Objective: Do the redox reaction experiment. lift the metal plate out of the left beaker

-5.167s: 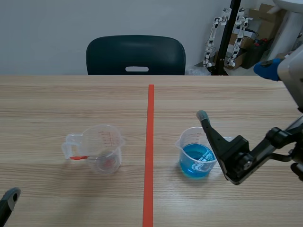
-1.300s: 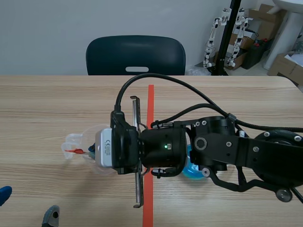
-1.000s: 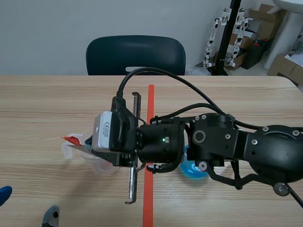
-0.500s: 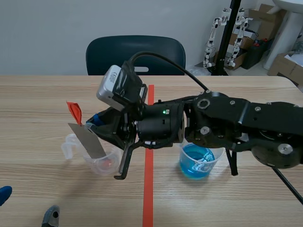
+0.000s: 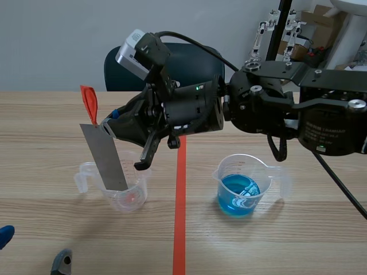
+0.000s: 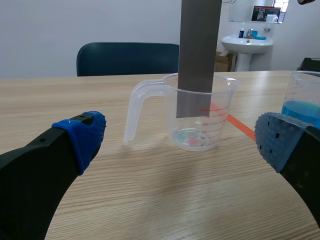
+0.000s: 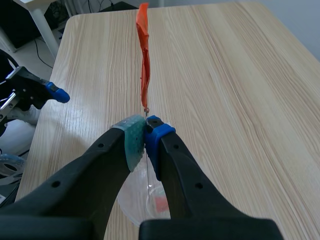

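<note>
A grey metal plate (image 5: 104, 156) with an orange-red tag (image 5: 89, 102) at its top hangs nearly upright. Its lower end is still inside the clear left beaker (image 5: 127, 195), above the bottom. My right gripper (image 5: 108, 125) reaches across from the right and is shut on the plate's top edge just under the tag (image 7: 143, 60). In the left wrist view the plate (image 6: 199, 55) drops into the beaker (image 6: 150, 102) ahead of my open left gripper (image 6: 177, 145). That left gripper (image 5: 31, 249) sits low at the table's near left corner.
A second beaker (image 5: 241, 192) holding blue liquid stands right of the orange-red tape line (image 5: 180, 206); the right arm's bulk hangs above and behind it. A dark chair (image 5: 114, 69) stands behind the table's far edge. A little pink residue lies in the left beaker's bottom.
The right gripper has risen and tilted, pulling the plate up from low across the beaker to nearly upright with only its lower end inside. The left gripper has moved a little sideways and down.
</note>
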Controlling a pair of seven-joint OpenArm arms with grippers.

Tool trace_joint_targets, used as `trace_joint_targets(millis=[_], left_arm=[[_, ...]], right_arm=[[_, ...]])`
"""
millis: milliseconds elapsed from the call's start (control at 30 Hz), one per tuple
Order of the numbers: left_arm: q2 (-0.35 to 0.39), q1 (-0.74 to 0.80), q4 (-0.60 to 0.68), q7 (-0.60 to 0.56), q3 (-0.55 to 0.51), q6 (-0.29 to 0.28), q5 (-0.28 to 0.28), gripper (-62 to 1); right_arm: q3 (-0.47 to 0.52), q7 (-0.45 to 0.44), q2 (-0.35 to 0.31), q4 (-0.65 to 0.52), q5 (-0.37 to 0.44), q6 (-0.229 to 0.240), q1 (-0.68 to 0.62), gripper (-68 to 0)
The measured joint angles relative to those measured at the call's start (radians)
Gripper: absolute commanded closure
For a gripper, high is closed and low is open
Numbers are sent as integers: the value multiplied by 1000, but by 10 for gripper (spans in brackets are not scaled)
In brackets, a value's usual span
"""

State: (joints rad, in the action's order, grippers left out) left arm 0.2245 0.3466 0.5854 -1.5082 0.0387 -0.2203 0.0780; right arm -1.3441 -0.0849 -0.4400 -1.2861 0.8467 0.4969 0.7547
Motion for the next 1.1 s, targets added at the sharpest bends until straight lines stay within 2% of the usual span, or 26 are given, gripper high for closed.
trace_joint_targets(millis=[133, 233, 433, 600, 767, 1100], left_arm=[[0, 0, 0, 0, 0, 0, 0, -623], [0, 0, 0, 0, 0, 0, 0, -623], [0, 0, 0, 0, 0, 0, 0, -623], [0, 0, 0, 0, 0, 0, 0, -623], [0, 0, 0, 0, 0, 0, 0, -623], [0, 0, 0, 0, 0, 0, 0, -623]], right_arm=[[0, 79, 0, 0, 94, 45, 42, -7], [10, 126, 0, 0, 135, 81, 68, -7], [85, 219, -2, -22, 145, 80, 77, -7], [150, 261, -25, -121, 151, 80, 77, -7], [210, 353, -40, -200, 201, 80, 77, -7], [293, 452, -39, -237, 288, 88, 77, -7]])
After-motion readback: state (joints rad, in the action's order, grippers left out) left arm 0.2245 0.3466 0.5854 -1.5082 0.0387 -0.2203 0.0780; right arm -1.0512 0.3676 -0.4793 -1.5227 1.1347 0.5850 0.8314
